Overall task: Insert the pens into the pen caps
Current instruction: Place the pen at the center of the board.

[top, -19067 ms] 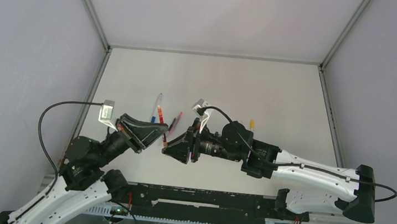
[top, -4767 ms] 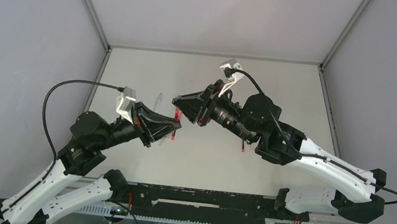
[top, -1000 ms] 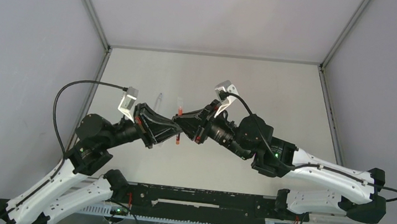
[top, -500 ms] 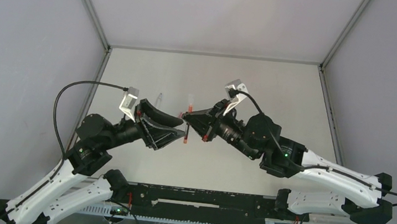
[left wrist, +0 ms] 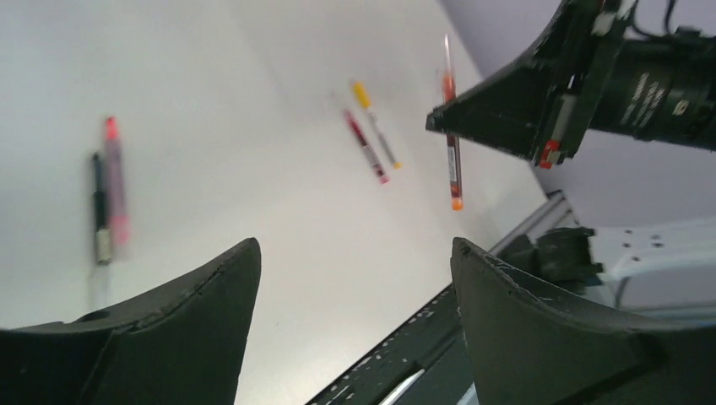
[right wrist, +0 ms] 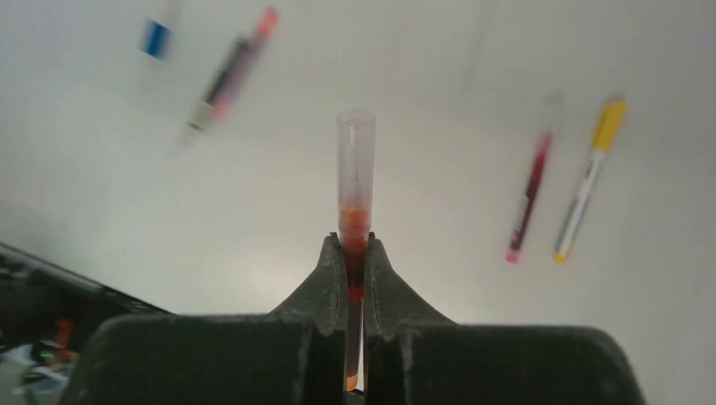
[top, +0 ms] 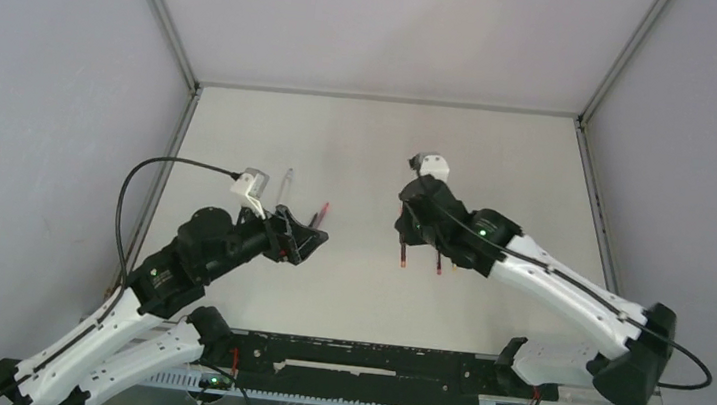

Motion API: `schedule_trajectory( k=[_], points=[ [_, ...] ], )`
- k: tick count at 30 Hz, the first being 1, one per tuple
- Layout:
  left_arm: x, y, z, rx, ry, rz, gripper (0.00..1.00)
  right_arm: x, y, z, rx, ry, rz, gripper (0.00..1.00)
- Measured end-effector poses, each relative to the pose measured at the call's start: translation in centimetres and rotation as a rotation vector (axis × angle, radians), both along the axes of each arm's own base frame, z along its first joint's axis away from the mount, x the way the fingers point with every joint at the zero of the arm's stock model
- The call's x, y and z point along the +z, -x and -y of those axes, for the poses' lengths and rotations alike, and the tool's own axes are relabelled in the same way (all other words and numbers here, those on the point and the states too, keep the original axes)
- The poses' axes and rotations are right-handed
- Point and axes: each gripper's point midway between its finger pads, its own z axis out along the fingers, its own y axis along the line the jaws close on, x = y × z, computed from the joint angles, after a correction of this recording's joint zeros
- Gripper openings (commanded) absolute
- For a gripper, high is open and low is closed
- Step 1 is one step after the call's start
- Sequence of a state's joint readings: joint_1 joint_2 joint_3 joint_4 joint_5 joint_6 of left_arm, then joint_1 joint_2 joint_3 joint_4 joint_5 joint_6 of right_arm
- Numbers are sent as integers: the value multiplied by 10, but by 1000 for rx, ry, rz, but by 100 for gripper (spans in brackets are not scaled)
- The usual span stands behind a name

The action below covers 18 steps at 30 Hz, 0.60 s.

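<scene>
My right gripper (right wrist: 355, 245) is shut on a red pen (right wrist: 355, 169). The pen's clear end sticks out past the fingertips and its orange end lies back between the jaws. In the top view that gripper (top: 407, 238) points down at the table with the pen's end (top: 401, 256) showing below it. The left wrist view shows the same pen (left wrist: 452, 160) held upright in the air. My left gripper (left wrist: 355, 253) is open and empty, and sits left of the right gripper in the top view (top: 308, 241). No loose pen caps can be made out.
On the table lie a dark red pen (right wrist: 530, 194) and a yellow-ended pen (right wrist: 588, 181) to the right. A pink-and-black pair (right wrist: 228, 72) and a blue-ended pen (right wrist: 154, 38) lie to the left. The black front rail (top: 368, 364) runs along the near edge.
My left gripper opened, let go of the red pen and moved down. My right gripper closed on the pen, carried it right and turned to point down.
</scene>
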<state>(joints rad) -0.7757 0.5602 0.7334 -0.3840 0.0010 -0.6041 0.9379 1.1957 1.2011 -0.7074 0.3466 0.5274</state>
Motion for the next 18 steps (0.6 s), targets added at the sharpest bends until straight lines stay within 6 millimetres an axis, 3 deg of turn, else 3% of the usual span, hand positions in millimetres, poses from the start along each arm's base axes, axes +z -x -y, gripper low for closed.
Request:
schedule_trajectory(
  k=[3,6,10,18],
  points=[
    [-22,-5,-11,66,-71,-51,99,-54,0,10,-12,146,-118,0],
    [-31,-8,-20,110,-104,-74,100,-92,-4,32,-56,230,-216,0],
    [-36,-9,-30,156,-129,-83,100,-117,-14,45,-95,276,-283,1],
    [-41,-9,-41,203,-144,-96,100,-159,-25,46,-95,364,-353,4]
  ],
)
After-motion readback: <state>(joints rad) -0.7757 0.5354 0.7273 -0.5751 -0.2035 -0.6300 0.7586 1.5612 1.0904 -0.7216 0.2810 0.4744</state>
